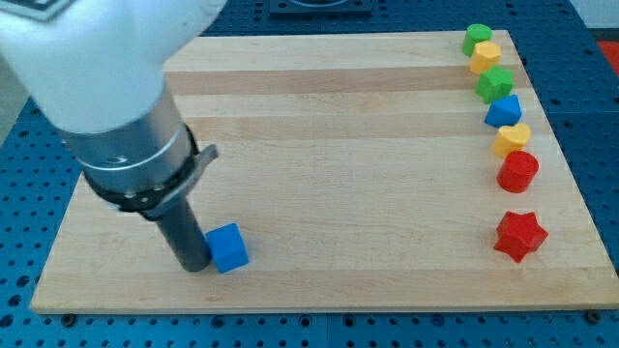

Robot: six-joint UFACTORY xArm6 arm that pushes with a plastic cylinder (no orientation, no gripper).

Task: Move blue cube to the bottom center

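1. Wooden desk [329,106]: pale planked board on a blue perforated base, seen from above and slightly in front.
2. Arm: one large white-and-grey body entering from the view's top left, ending in a dark rod. No claw is fitted, so there is no open or closed state to report.
3. Tip [193,266]: resting on the desk near the view's bottom left, apparently touching the left face of the blue cube, though the rod's shadow makes actual contact hard to confirm.
4. Blue cube [228,247]: the task's item, just right of the tip, near the bottom edge and left of the bottom centre; turned slightly askew to the board's edge.
5. Column along the view's right edge, top to bottom: green block [475,39], yellow block [486,56], second green block [495,84], blue block [504,111], yellow heart-like block [512,140], red cylinder [517,171], red star [520,235].
6. Progress, judged: a rightward push along the bottom edge remains.
7. Risks, judged: an off-centre push on the skewed face could spin the cube and let it slip past the tip; drift downward could send it off the near edge; overshoot would carry it beyond centre.
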